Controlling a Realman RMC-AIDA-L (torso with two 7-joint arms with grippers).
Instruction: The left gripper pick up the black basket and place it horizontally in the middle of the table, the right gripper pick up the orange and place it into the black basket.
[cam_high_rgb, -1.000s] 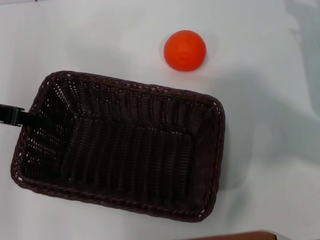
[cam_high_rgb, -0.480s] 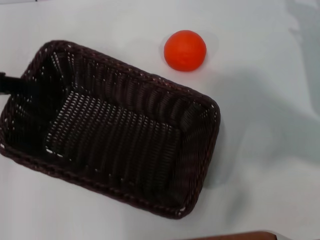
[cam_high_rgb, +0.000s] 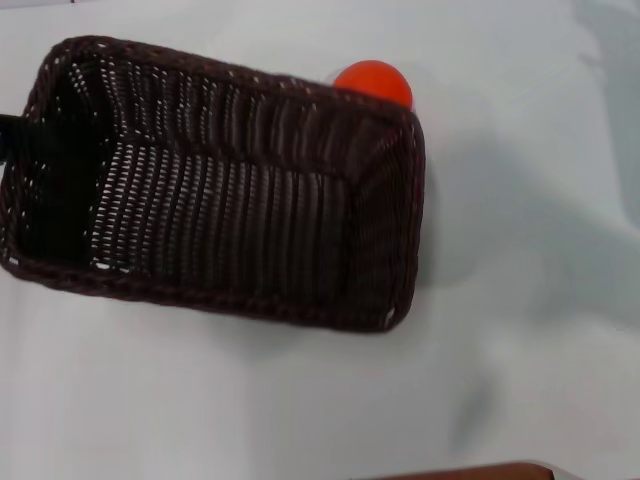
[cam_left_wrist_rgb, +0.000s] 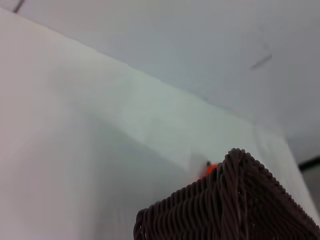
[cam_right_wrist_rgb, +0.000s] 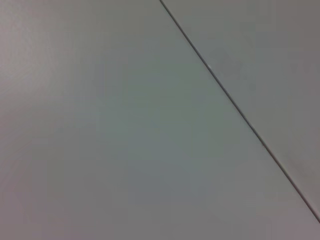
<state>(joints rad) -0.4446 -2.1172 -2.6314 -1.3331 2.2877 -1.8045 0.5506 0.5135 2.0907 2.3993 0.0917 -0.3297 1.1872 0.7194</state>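
Head view: black basket (cam_high_rgb: 215, 180) is held up off the table (cam_high_rgb: 520, 300) by the left gripper, left of centre, long axis running left-right with the right end angled slightly toward the near side. Opening faces up, inside empty. Left gripper (cam_high_rgb: 12, 138) shows only as a slim black bar at the left edge, meeting the basket's left short wall at the rim. It looks clamped on that rim, but the fingertips are hidden by the weave, so how wide they stand is not visible. Orange (cam_high_rgb: 373, 82) is on the table at the far side of the basket, just behind the far right corner. Its lower part is hidden by the rim; contact or gap, cannot tell. Right gripper is out of frame.

Left wrist view: one woven corner of the basket (cam_left_wrist_rgb: 235, 210) fills the lower part, table (cam_left_wrist_rgb: 75, 150) beyond it. A sliver of the orange (cam_left_wrist_rgb: 209, 169) peeks over the braided rim. Own fingers not seen.

Right wrist view: only a plain grey surface with one thin dark line across it. No gripper, no task item.
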